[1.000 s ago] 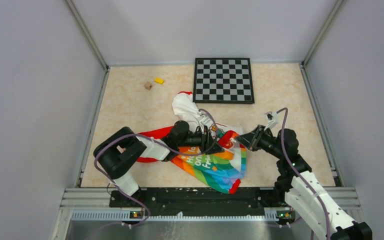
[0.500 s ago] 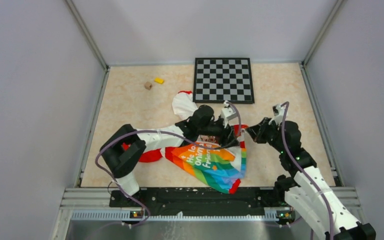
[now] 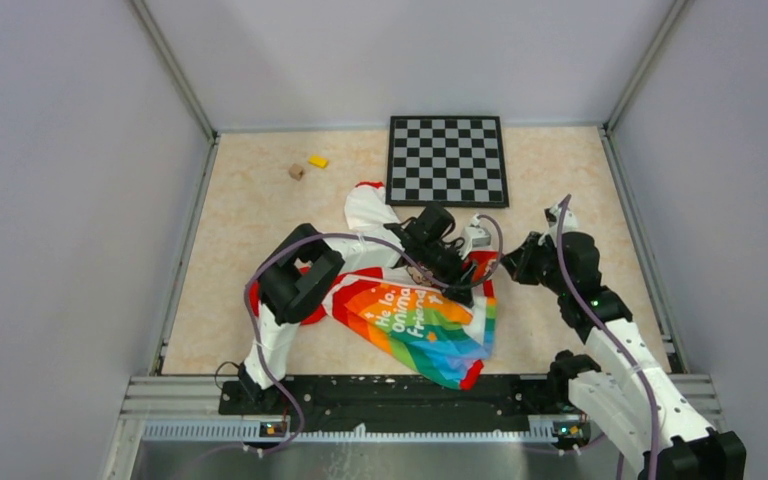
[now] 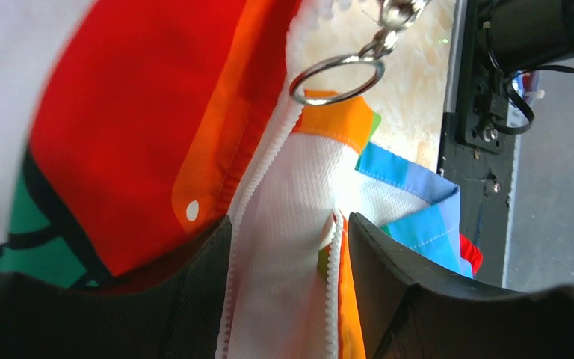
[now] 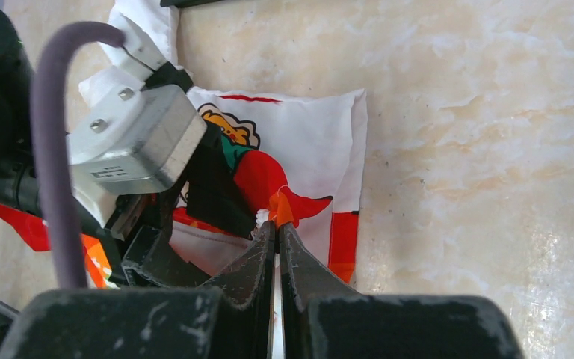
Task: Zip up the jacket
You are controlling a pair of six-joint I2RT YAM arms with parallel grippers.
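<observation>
The jacket [image 3: 415, 320] lies crumpled mid-table, rainbow panel with white lettering toward the front, white printed upper [image 3: 370, 215] behind. My left gripper [image 3: 457, 272] reaches across it to its right edge. In the left wrist view the left gripper [image 4: 288, 224] is part open around a fold of white fabric with zipper teeth [image 4: 254, 187] on both sides; a metal pull ring [image 4: 336, 75] hangs just beyond. My right gripper [image 3: 505, 268] meets the same edge from the right. In the right wrist view the right gripper [image 5: 276, 224] is shut on an orange-tipped strip of the jacket edge [image 5: 280, 208].
A black-and-grey checkerboard [image 3: 447, 160] lies at the back. A yellow block [image 3: 317, 161] and a small brown piece [image 3: 296, 171] sit at the back left. Grey walls enclose the table on three sides; a black rail [image 3: 400, 392] runs along the front.
My left gripper has moved slightly right and down, near the jacket's right edge. The right gripper drew back to the right. The rainbow panel spread flatter, showing more lettering.
</observation>
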